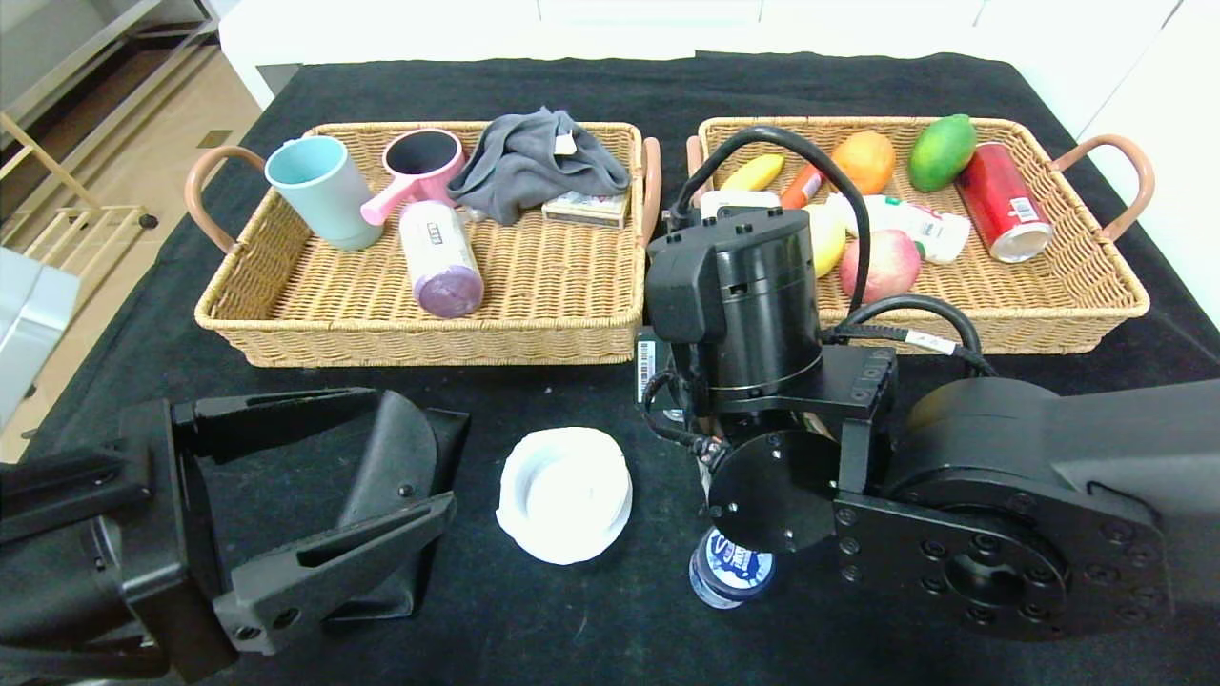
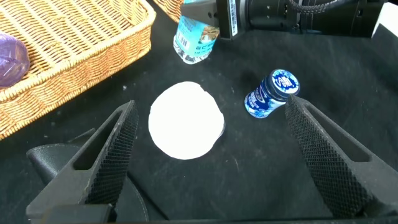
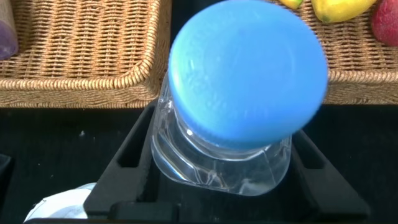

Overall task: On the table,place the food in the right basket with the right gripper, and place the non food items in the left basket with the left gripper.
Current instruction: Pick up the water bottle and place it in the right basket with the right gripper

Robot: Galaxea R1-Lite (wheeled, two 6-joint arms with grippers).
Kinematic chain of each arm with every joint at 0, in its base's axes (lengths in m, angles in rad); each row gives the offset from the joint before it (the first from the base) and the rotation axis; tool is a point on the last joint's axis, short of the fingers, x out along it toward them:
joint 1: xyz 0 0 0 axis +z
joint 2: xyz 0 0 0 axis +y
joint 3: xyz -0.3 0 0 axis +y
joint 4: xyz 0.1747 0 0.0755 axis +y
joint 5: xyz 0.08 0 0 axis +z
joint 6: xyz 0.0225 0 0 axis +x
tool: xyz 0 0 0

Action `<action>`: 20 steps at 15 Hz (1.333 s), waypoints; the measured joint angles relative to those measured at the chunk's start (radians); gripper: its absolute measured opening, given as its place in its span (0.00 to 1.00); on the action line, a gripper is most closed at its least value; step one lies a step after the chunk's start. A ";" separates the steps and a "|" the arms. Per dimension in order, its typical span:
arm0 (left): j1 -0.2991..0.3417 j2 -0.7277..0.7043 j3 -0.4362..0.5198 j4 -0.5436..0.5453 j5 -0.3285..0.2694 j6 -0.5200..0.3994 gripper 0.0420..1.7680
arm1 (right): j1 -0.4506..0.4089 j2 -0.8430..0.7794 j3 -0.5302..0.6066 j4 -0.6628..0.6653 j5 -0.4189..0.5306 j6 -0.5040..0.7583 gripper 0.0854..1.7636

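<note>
The right end effector (image 3: 221, 168) clamps a clear, ribbed plastic bottle (image 3: 230, 124) with a smooth pale blue cap, low centre in the head view, on the black felt surface (image 1: 572, 629). Below it stands a small dark-capped bottle (image 1: 730, 570). A round white dish (image 1: 565, 494) lies just left. The left end effector (image 1: 381, 486), ridged fingers spread wide and empty, straddles a flat black case (image 1: 405, 457) at lower left. Two woven wicker baskets (image 1: 1067, 286) (image 1: 286, 314) sit above; the right arm's wrist hides part of the right one.

We see the left basket (image 1: 315, 305) and right basket (image 1: 1067, 286) side by side behind the dish (image 1: 564, 494); the glasses case (image 1: 396, 476) lies left of the dish, the small bottle (image 1: 730, 569) right
</note>
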 joint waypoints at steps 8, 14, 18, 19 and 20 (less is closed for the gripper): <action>0.000 0.000 0.001 0.000 0.000 0.000 0.97 | 0.000 0.001 0.001 0.000 0.001 0.000 0.56; 0.015 0.000 -0.002 -0.001 -0.002 -0.001 0.97 | 0.002 -0.005 0.002 0.009 0.001 -0.006 0.56; 0.025 0.002 -0.003 0.000 -0.004 0.000 0.97 | 0.030 -0.041 0.006 0.014 0.004 -0.039 0.56; 0.026 0.002 -0.003 0.000 -0.004 0.000 0.97 | 0.036 -0.055 0.007 0.014 0.004 -0.048 0.56; 0.026 0.002 -0.003 0.000 -0.004 0.000 0.97 | 0.040 -0.068 0.007 0.012 0.004 -0.057 0.56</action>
